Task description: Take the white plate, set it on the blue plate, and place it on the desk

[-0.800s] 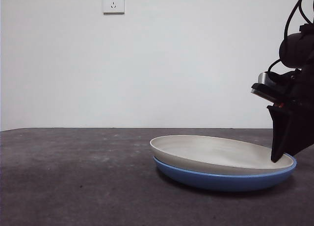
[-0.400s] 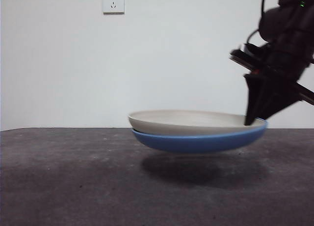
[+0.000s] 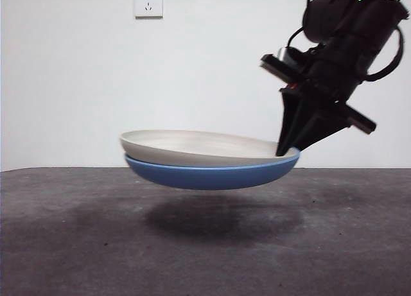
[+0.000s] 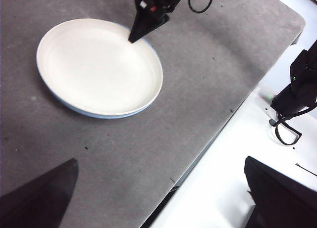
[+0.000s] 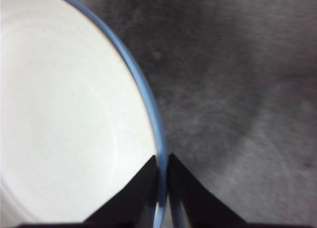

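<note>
The white plate point(image 3: 192, 146) lies nested in the blue plate point(image 3: 205, 174). Both hang in the air above the desk point(image 3: 77, 244), with their shadow below. My right gripper point(image 3: 290, 149) is shut on the rims of the two plates at their right edge and carries them. The right wrist view shows its jaws point(image 5: 162, 173) clamped over the blue plate's rim point(image 5: 148, 104) beside the white plate point(image 5: 64, 119). The left wrist view shows the white plate point(image 4: 99, 65), a sliver of the blue plate point(image 4: 81, 111) and the right gripper point(image 4: 136, 37) from afar. My left gripper point(image 4: 158, 198) is open, empty, well away.
A white wall with a socket point(image 3: 148, 2) stands behind the desk. In the left wrist view the desk's edge point(image 4: 223, 124) runs beside a white floor, where another black arm base point(image 4: 297, 84) stands.
My right gripper has lifted the stacked plates off the desk and carried them up and to the left in the front view.
</note>
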Motion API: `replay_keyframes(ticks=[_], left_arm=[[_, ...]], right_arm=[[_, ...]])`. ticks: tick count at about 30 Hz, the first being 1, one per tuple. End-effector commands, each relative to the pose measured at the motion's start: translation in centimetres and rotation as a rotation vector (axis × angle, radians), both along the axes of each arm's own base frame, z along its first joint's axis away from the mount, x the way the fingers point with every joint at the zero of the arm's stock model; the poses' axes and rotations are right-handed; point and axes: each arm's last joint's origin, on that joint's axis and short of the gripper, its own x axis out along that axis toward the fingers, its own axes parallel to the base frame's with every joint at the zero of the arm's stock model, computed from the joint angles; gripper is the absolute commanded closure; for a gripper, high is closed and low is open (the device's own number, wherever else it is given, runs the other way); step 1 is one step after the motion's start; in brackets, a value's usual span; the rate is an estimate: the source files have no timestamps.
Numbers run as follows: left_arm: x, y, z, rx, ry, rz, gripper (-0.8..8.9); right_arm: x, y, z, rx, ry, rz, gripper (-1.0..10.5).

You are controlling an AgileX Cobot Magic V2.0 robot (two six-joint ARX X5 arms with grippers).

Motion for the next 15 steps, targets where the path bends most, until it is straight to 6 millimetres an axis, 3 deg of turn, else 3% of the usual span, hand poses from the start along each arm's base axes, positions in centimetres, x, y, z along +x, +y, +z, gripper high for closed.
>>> replay_keyframes(ticks=[1,7,15], left_arm=[[0.0,-0.1,0.3,-0.006,-0.019,-0.009,2.50],[0.0,-0.1,0.3,-0.006,-0.018,-0.009,2.50],[0.0,-0.1,0.3,-0.006,-0.018,-0.008,2.50]], right_arm=[[0.7,1.0,-1.1,0.010,0.047,-0.010,9.4],[1.2,1.7,-3.0,-0.049,0.069,-0.014,9.4],[1.5,1.7,-3.6,-0.076,0.058,-0.018,9.4]])
